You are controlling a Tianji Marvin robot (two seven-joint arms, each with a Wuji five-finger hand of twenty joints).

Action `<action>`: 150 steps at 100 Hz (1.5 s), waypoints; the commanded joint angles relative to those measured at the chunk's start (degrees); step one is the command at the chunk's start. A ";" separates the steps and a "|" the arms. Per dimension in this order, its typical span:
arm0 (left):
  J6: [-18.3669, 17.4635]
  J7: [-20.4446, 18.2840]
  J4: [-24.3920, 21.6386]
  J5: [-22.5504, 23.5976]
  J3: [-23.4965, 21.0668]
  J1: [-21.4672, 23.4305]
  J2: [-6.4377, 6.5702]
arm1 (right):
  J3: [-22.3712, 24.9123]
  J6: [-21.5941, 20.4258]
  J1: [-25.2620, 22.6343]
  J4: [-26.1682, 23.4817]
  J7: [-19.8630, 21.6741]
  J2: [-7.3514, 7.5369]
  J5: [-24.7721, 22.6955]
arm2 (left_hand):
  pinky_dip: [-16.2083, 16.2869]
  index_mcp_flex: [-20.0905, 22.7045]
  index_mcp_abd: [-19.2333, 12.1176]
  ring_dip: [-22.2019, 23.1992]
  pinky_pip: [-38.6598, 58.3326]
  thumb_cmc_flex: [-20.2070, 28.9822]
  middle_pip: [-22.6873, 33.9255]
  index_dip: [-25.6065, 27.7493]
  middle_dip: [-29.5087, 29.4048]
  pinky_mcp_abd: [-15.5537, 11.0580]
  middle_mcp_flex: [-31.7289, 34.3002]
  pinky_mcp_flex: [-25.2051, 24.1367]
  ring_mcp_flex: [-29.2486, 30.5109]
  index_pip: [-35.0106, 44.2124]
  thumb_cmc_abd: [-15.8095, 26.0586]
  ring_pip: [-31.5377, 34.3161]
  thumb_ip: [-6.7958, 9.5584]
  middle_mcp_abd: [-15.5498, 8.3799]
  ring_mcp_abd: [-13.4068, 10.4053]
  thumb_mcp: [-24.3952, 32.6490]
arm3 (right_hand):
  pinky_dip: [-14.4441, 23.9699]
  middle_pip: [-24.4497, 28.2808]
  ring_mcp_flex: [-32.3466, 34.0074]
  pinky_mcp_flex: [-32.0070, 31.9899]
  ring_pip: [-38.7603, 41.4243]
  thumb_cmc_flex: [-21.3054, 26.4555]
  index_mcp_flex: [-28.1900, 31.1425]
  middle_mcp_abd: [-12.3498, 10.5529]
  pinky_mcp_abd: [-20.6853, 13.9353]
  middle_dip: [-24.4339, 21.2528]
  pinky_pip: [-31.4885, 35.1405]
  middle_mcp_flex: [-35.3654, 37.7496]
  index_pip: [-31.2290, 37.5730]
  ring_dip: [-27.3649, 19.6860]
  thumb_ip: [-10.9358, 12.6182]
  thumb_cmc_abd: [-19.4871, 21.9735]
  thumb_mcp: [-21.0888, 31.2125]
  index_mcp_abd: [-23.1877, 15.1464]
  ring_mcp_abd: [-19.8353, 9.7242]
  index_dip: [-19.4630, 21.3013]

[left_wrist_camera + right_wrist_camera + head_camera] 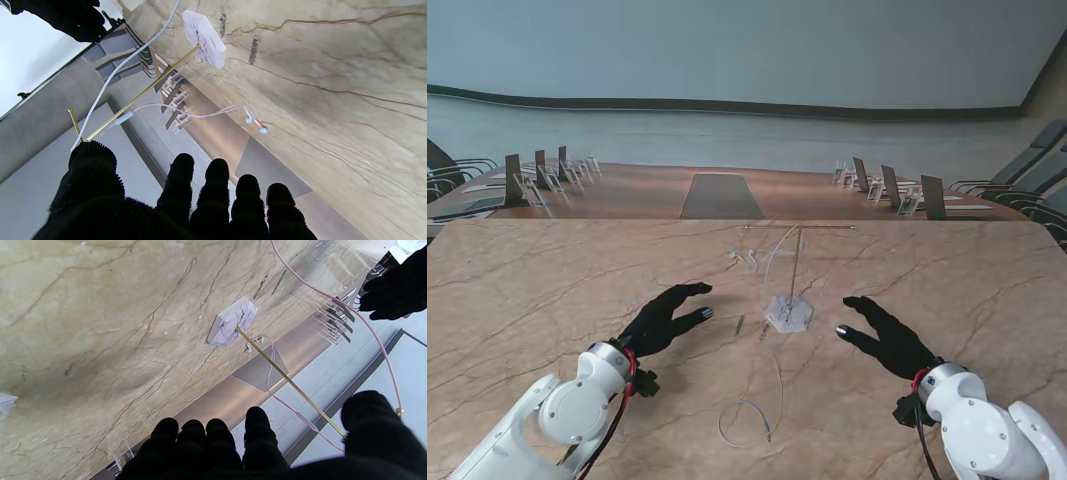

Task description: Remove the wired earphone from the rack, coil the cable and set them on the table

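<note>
Fingers spread on left hand (662, 318) and right hand (889, 340), both empty — earphone (774, 262) on rack (793, 270), nothing done.

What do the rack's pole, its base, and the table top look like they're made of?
The pole looks like thin brass-coloured metal, with a golden sheen. The base seems to be white marble or a marble-look block, hexagonal with dark veins. The table top looks like polished beige stone or a stone-pattern laminate, with brown veins.

Marble-patterned table (547, 290); beyond it, a wooden conference table (642, 190) with a grey inset panel (720, 196), nameplate stands (882, 185) and chairs (1017, 175).
</note>
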 commanded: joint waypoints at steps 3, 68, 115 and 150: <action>0.84 -1.24 0.55 -0.71 1.22 -2.08 -0.60 | 0.14 0.14 -0.18 -0.26 0.23 -0.04 0.24 | 1.30 -1.69 -2.40 0.32 0.41 0.74 1.02 1.00 0.71 -0.38 0.63 0.43 0.38 1.75 -1.63 0.39 0.89 -1.99 -0.54 0.52 | 0.80 -0.76 -1.85 -0.74 -0.45 0.15 -0.44 0.31 -1.50 0.61 0.39 -1.46 0.92 -0.49 -0.98 2.37 -1.77 -0.99 -0.57 0.43; 3.76 -4.95 6.06 -6.24 10.83 -13.16 -1.37 | 0.73 0.74 -0.60 -0.43 1.46 0.14 0.78 | 1.64 -3.44 -2.04 0.47 0.38 -0.73 0.96 1.33 0.98 0.34 0.43 0.45 0.70 1.39 -3.54 0.10 0.73 -2.00 -0.47 0.51 | 1.03 -0.66 -1.85 -0.83 -0.39 0.59 -0.77 0.50 -1.47 1.07 0.60 -1.46 3.18 -0.24 -0.91 2.50 -2.30 -0.78 -0.50 -0.34; 4.01 -6.32 8.36 -8.29 14.91 -18.33 -1.93 | 0.81 1.10 0.12 -0.17 2.61 0.35 1.09 | 1.96 -4.38 -2.17 0.45 0.51 -1.34 0.93 1.30 0.99 1.46 0.05 0.38 0.83 1.12 -5.11 -0.34 0.56 -1.89 -0.21 0.60 | 1.10 -0.65 -1.87 -0.87 -0.41 0.83 -0.88 0.47 -1.42 1.32 0.64 -1.46 5.61 -0.17 -0.87 2.58 -2.65 -0.68 -0.42 -1.29; 4.27 -7.26 7.98 -10.11 16.64 -20.57 -2.24 | 0.32 1.55 1.03 0.39 3.51 0.55 1.07 | 5.31 -2.44 -4.28 3.92 3.49 2.11 4.18 5.07 5.76 4.93 5.25 1.97 5.40 4.66 -4.79 2.26 0.72 -1.08 2.28 1.47 | 1.16 -0.59 -1.89 -0.90 -0.40 1.01 -1.13 0.67 -1.26 1.54 0.69 -1.45 8.03 -0.11 -0.84 2.65 -2.86 -0.61 -0.28 -2.28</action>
